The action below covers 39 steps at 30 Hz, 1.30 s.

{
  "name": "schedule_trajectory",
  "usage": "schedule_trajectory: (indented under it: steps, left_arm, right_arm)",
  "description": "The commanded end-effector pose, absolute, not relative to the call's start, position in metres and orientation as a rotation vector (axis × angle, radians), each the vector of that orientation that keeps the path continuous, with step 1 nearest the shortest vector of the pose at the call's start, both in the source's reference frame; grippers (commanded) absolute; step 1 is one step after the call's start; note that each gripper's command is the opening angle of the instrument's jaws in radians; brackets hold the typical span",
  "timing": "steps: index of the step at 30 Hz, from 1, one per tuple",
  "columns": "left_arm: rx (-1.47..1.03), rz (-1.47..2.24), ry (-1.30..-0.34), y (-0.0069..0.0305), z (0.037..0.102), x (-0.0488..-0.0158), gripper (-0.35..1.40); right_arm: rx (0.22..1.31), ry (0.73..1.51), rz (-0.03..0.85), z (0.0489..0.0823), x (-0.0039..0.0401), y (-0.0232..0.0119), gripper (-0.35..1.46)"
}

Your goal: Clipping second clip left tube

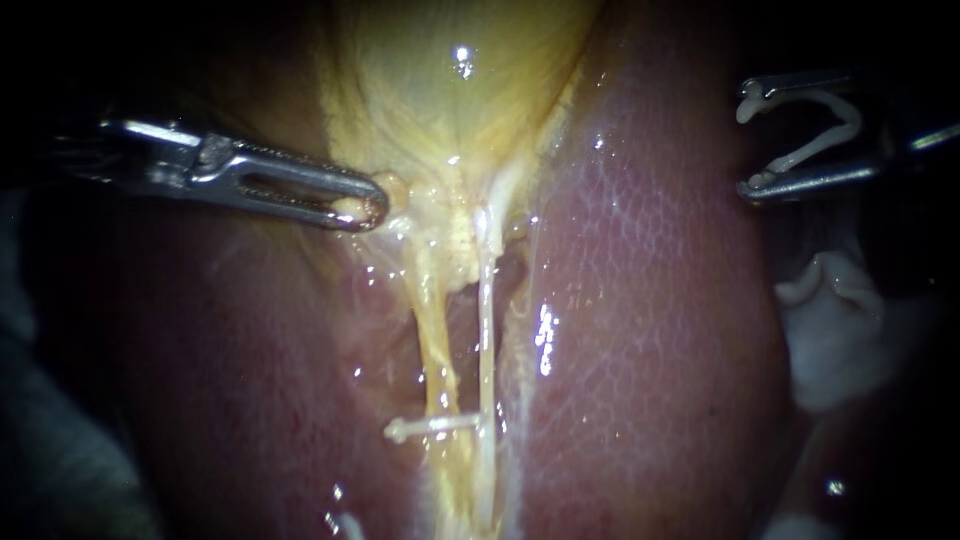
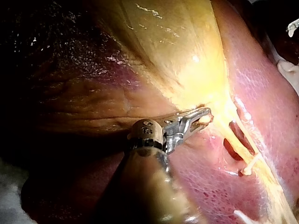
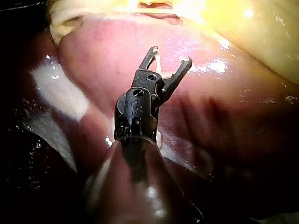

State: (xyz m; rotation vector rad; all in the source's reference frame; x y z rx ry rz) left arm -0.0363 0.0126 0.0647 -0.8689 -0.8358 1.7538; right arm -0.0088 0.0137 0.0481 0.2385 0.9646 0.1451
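Right instrument (image 1: 750, 142) sat at the far right, beyond the edge of the liver (image 1: 650, 330) and well apart from the tubes. Its jaws stood wide, each seated along one leg of the loaded clip (image 1: 820, 146). The clip's mouth faced left.

Left instrument (image 1: 360, 208) came in from the left, its jaws pinched on a tag of yellow tissue at the neck of the gallbladder (image 1: 450, 90). I judged this grip was what kept the tubes stretched.

Two tubes ran from that neck toward me, side by side.
- The left tube (image 1: 432, 340) was the thicker, yellowish one.
- The right tube (image 1: 486, 340) was thin and pale, just beside it.
- The placed clip (image 1: 432, 427) lay crosswise on the left tube at its near end. Its right tip reached the right tube, and I could not tell whether it caught it.

The left tube lay left of the loaded clip and nearer to me, with its long axis running far to near. The clip's mouth was therefore already roughly square to the tube. The left instrument was the closer one but occupied, so the crossing fell to the right.

The right tube stood between the loaded clip and the left tube. As I read it, the approach would have to take the left tube alone, on the bare stretch between the neck and the placed clip. The likely slip was catching both tubes.
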Motion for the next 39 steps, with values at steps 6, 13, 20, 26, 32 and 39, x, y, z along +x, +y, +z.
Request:
schedule_trajectory:
  steps: [6, 13, 20, 26, 32, 39]
  left_arm:
    - [-0.869, 1.754, -0.839, 0.0128, 0.0645, -0.0361, -0.35]
    - [-0.869, 1.75, -0.837, 0.0133, 0.0626, -0.0342, -0.35]
    - [-0.886, 1.717, -0.802, 0.0151, 0.0588, -0.0302, -0.35]
    - [-0.889, 1.696, -0.782, 0.0159, 0.0568, -0.0283, -0.35]
    - [-0.89, 1.691, -0.778, 0.0157, 0.0566, -0.0287, -0.35]
    - [-0.89, 1.69, -0.778, 0.0156, 0.0565, -0.0288, -0.35]
  right_arm:
    - [0.239, 0.965, 0.145, 0.0481, -0.0088, 0.0137, 0.5]
    - [0.239, 0.964, 0.145, 0.0481, -0.0088, 0.0137, 0.5]
    - [0.239, 0.964, 0.145, 0.0481, -0.0088, 0.0137, 0.5]
    - [0.239, 0.964, 0.145, 0.0481, -0.0088, 0.0137, 0.5]
    - [0.252, 0.976, 0.14, 0.048, -0.0086, 0.0134, 0.5]
    - [0.298, 1.02, 0.136, 0.0479, -0.0061, 0.0116, 0.5]
